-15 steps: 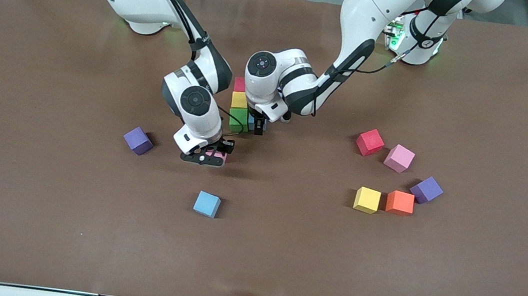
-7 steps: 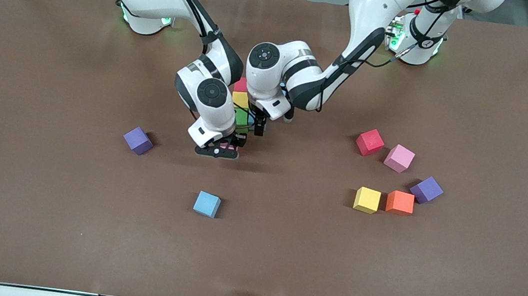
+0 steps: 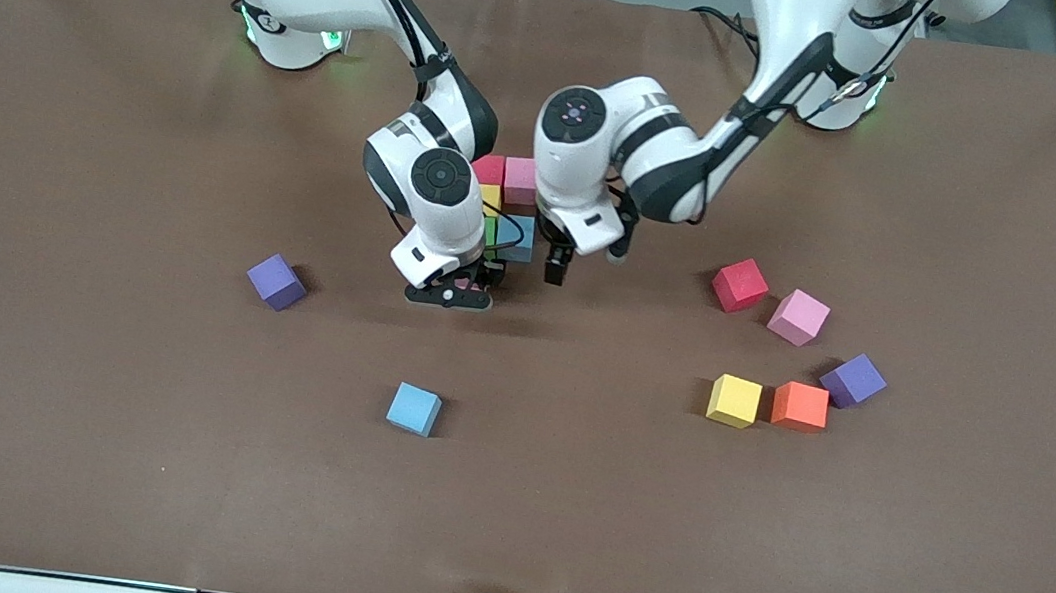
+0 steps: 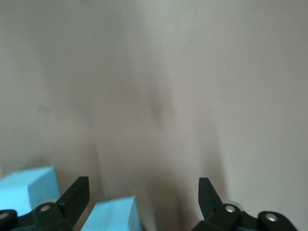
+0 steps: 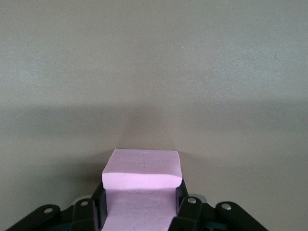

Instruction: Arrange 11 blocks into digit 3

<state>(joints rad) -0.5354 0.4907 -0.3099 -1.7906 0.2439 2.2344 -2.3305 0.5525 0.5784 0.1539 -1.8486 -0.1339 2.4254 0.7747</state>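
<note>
Meanwhile, my right gripper [image 3: 450, 295] clamps a pink cube [image 5: 142, 169] low over the table [image 3: 72, 402], just beside the started digit [image 3: 502, 205], a cluster of red, pink, yellow, green and blue cubes between my two wrists. My left gripper [image 3: 555, 270] hangs spread and empty beside the cluster's blue cube [image 3: 519, 236]. Loose cubes lie apart: blue [image 3: 414, 409] nearer the camera; red [image 3: 740, 284], pink [image 3: 798, 317], yellow [image 3: 735, 401] and orange [image 3: 800, 405] toward my left arm's end.

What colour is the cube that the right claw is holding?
Pink. The cube shows best in the right wrist view, clamped in the right claw.
</note>
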